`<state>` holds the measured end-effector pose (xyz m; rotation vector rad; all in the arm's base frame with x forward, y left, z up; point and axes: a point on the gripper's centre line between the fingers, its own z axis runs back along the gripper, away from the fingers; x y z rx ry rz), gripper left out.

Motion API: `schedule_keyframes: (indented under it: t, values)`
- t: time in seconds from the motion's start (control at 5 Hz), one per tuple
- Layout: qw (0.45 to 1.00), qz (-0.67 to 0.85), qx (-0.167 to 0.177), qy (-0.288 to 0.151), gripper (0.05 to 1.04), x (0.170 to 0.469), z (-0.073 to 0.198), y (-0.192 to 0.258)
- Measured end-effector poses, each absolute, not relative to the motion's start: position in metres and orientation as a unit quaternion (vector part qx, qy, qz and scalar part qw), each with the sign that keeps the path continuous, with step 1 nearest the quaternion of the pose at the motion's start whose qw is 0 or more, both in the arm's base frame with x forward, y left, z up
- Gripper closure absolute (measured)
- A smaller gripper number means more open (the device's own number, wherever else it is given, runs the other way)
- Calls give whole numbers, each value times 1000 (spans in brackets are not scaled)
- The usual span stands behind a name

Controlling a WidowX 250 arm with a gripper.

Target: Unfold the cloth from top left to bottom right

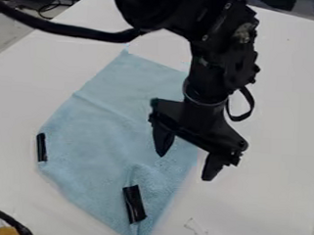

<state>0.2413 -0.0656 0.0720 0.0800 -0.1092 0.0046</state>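
The claw [184,167] hangs open, its 2 fingers spread apart, above the right edge of the light blue cloth [93,131]. Most of the cloth lies left of the claw in the view, with a crease across its upper part. Below and left of the claw, 1 black strip [134,204] sits beside a raised fold; farther left, 1 more black strip [42,147] lies at the cloth's edge. The white table [270,144] extends around them.

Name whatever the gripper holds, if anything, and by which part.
Nothing is held: the gripper is open, its fingers wide apart, no cloth pinched between them.
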Motion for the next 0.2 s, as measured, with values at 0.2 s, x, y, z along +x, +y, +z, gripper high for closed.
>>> schedule_keyframes:
  t: [0.2]
  values:
    - [997,13,47,-58,83,254,90,-61]
